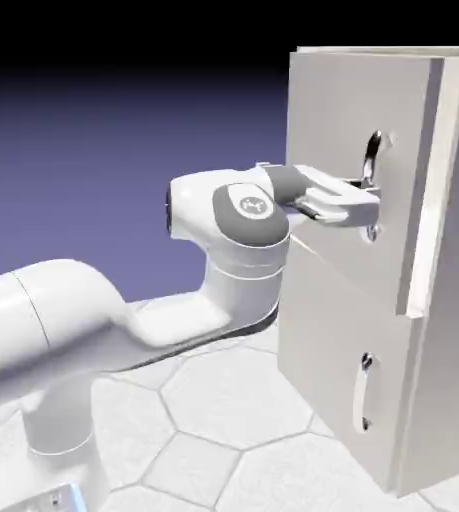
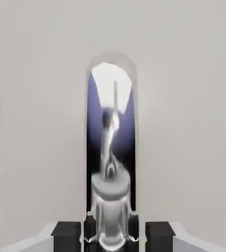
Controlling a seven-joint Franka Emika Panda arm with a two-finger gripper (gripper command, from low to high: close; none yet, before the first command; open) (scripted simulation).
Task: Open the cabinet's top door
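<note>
The light-grey cabinet (image 1: 455,300) stands at the right of the exterior view. Its top door (image 1: 333,115) is swung out a little, so its thick edge juts past the cabinet front. My gripper (image 1: 371,203) reaches in level and is shut on the lower part of the top door's curved silver handle (image 1: 374,150). In the hand view the mirror-like handle (image 2: 110,142) rises up the middle of the flat door panel (image 2: 183,123). Its base sits between my dark fingertips (image 2: 68,235) where the gripper (image 2: 112,237) closes at the bottom edge.
Below the top door is the shorter lower door (image 1: 323,370), shut, with its small silver handle (image 1: 364,393). The arm's elbow and forearm (image 1: 123,320) fill the lower left. The cabinet stands on a hexagon-tiled floor (image 1: 223,400).
</note>
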